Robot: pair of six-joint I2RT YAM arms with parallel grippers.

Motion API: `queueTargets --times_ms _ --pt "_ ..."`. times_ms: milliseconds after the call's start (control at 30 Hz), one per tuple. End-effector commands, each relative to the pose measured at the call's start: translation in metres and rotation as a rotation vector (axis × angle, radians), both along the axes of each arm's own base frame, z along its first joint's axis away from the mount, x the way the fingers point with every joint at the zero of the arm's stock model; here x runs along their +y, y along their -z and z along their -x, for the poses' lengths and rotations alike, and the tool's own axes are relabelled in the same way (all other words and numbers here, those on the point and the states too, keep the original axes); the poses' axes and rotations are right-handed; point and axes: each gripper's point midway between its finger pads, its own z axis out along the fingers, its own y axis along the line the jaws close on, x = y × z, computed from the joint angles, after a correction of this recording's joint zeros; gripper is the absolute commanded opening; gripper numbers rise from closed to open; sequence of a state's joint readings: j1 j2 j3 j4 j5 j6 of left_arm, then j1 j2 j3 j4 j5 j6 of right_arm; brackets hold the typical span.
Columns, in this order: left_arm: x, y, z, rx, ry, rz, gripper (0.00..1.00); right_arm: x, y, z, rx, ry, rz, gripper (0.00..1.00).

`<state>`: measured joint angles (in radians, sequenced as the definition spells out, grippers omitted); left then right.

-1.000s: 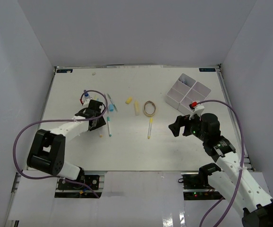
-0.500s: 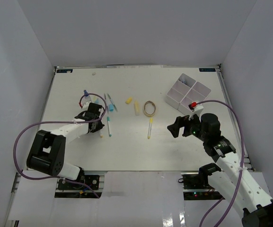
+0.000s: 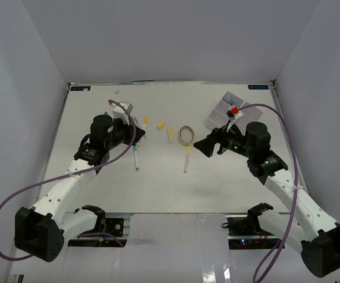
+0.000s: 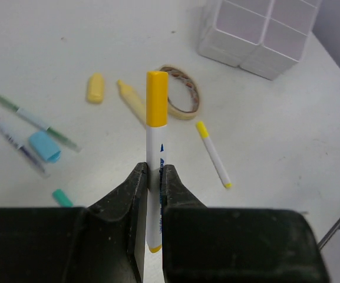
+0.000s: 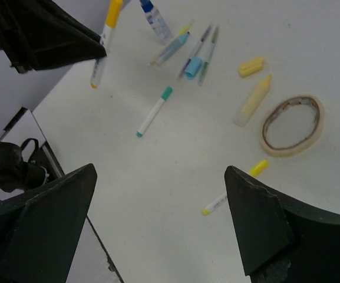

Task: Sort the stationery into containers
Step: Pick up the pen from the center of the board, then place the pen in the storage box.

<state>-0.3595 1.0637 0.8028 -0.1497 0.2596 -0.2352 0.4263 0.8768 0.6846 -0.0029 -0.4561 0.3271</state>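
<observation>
Left wrist view: the left pincer is clamped on a yellow-capped marker. The jaws pinch the white barrel low down, the cap points away past the fingertips, and the butt end sits back between the jaws.
Marker, look: blocky yellow cap, white barrel, a yellow tip at the butt. It is held clear of the table.
Marker, writing: small blue print just above the grip, too small to read.
Past the cap: a tan tape ring lies flat.
Right of the left pincer: a thin yellow-capped pen lies alone.
Left of the cap: a yellow stick and a small yellow block. Farther left are a green pen, a purple pen and a light-blue cap.
By the left jaw: a teal cap.
Containers: a white multi-compartment tray sits well beyond the left pincer, to its right.
Right pincer: jaws spread wide and gripping nothing. It hangs over the table, with a teal-capped pen ahead to its left and the ring ahead to its right.
Blue-capped bottle: far ahead of the right pincer, beside the held marker.
</observation>
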Motion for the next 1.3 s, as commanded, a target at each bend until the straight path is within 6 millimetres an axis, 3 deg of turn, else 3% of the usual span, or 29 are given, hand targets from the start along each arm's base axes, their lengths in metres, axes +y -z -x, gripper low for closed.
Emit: queueTargets --times_ms 0,133,200,233,300,367,400,433,567,1033,1133,1200,1233,1267 --pt "-0.037 -0.038 0.015 -0.212 0.295 0.006 0.00 0.028 -0.068 -0.013 -0.128 -0.076 -0.125 0.95" --pt "-0.056 -0.053 0.019 -0.294 0.387 0.031 0.00 0.051 -0.094 -0.028 -0.155 -0.088 -0.152 0.94" --pt "-0.061 -0.059 0.019 -0.317 0.410 0.037 0.00 0.065 -0.092 -0.038 -0.145 -0.080 -0.140 0.93" --pt "-0.063 -0.061 0.020 -0.326 0.417 0.041 0.00 0.070 -0.105 -0.041 -0.167 -0.082 -0.151 0.93" --pt "-0.065 -0.066 0.024 -0.349 0.426 0.055 0.00 0.088 -0.100 -0.047 -0.144 -0.097 -0.141 0.92" --pt "-0.064 -0.072 0.028 -0.372 0.431 0.067 0.00 0.104 -0.108 -0.047 -0.157 -0.111 -0.152 0.91" --pt "-0.064 -0.069 0.029 -0.372 0.427 0.072 0.00 0.113 -0.100 -0.052 -0.140 -0.112 -0.140 0.90" --pt "-0.064 -0.068 0.031 -0.374 0.427 0.078 0.00 0.122 -0.106 -0.050 -0.150 -0.124 -0.149 0.88" --pt "-0.062 -0.070 0.037 -0.391 0.422 0.109 0.00 0.147 -0.096 -0.053 -0.128 -0.155 -0.147 0.80" --pt "-0.061 -0.070 0.043 -0.384 0.422 0.125 0.00 0.175 -0.090 -0.048 -0.122 -0.202 -0.159 0.44" --pt "-0.062 -0.068 0.045 -0.377 0.433 0.129 0.00 0.176 -0.090 -0.047 -0.123 -0.206 -0.165 0.31" --pt "-0.062 -0.067 0.044 -0.371 0.425 0.129 0.00 0.174 -0.090 -0.048 -0.125 -0.199 -0.162 0.17" --pt "-0.061 -0.067 0.043 -0.368 0.417 0.131 0.02 0.172 -0.086 -0.049 -0.118 -0.184 -0.153 0.12" --pt "-0.060 -0.066 0.041 -0.360 0.403 0.135 0.12 0.168 -0.086 -0.050 -0.130 -0.171 -0.144 0.08"
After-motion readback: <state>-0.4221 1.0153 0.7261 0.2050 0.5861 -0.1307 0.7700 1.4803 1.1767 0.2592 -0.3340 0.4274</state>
